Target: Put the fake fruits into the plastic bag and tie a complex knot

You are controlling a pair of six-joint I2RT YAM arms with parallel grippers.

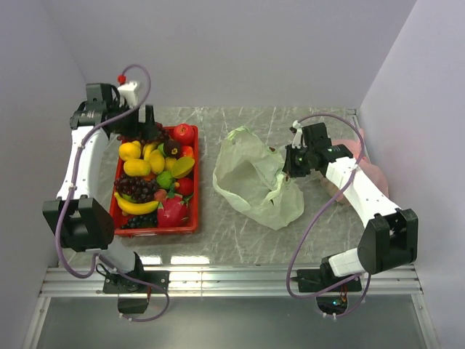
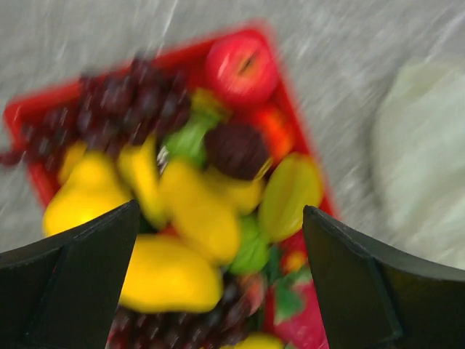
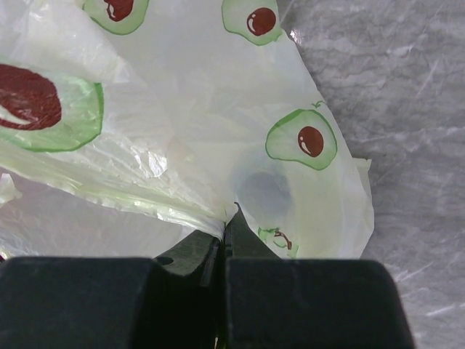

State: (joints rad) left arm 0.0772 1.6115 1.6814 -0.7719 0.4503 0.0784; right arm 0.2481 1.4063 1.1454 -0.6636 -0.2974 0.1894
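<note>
The fake fruits [image 1: 156, 180] fill a red tray [image 1: 190, 225] at the left: yellow mangoes, banana, purple grapes, red apple, pink dragon fruit. In the left wrist view they are blurred [image 2: 196, 211]. My left gripper [image 1: 143, 122] is open and empty, hovering over the tray's far end; its fingers [image 2: 80, 283] frame the fruit. The pale-green avocado-print plastic bag [image 1: 251, 182] lies open on the table's middle. My right gripper [image 1: 287, 166] is shut on the bag's right rim [image 3: 218, 218], holding it up. No knot shows.
The red tray stands left of the bag on a grey marbled table [image 1: 312, 123]. A pink bag [image 1: 370, 171] lies behind the right arm by the right wall. White walls close in the back and both sides.
</note>
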